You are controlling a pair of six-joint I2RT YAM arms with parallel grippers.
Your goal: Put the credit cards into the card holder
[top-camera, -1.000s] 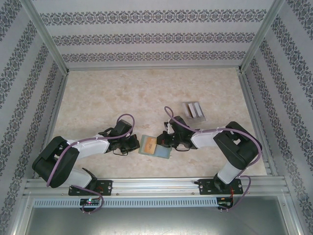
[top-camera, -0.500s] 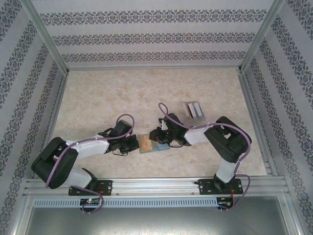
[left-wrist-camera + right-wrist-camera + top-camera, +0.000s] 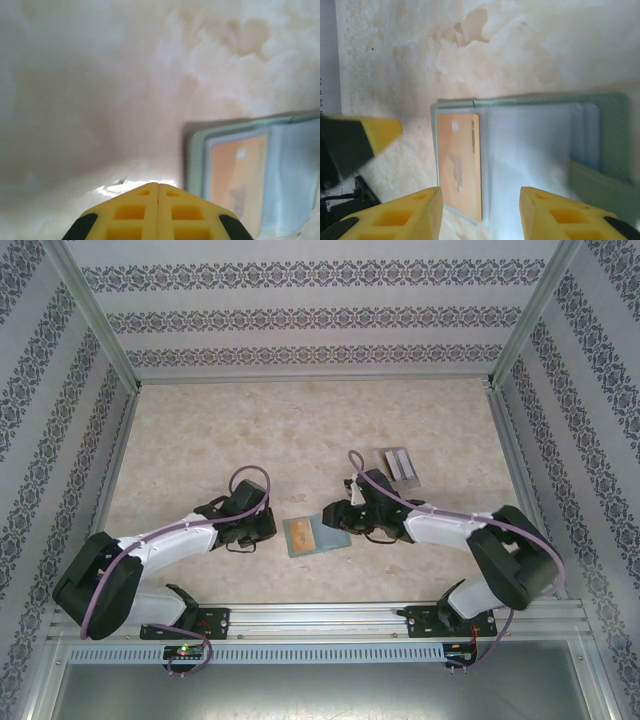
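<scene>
The card holder [image 3: 330, 543] lies open on the table between the two arms, sage-green with paler pockets. A tan-orange credit card [image 3: 301, 533] lies on its left half, seen close in the right wrist view as the orange card [image 3: 460, 165] inside the green rim [image 3: 612, 135]. Pale whitish-blue layers [image 3: 530, 160] cover the right half; I cannot tell cards from pockets there. My right gripper [image 3: 480, 202] is open with nothing between its fingers, hovering over the holder's right side [image 3: 333, 518]. My left gripper [image 3: 158, 186] is shut and empty, just left of the holder [image 3: 196, 150].
A clear slotted rack [image 3: 398, 466] stands on the table behind the right arm. The left gripper's yellow fingertip [image 3: 377, 131] shows beside the holder's left edge. Aluminium frame rails and patterned walls enclose the marbled tabletop [image 3: 250, 430].
My right gripper has gone from shut to open and lifted slightly to the right, still over the holder. The left gripper has backed slightly to the left.
</scene>
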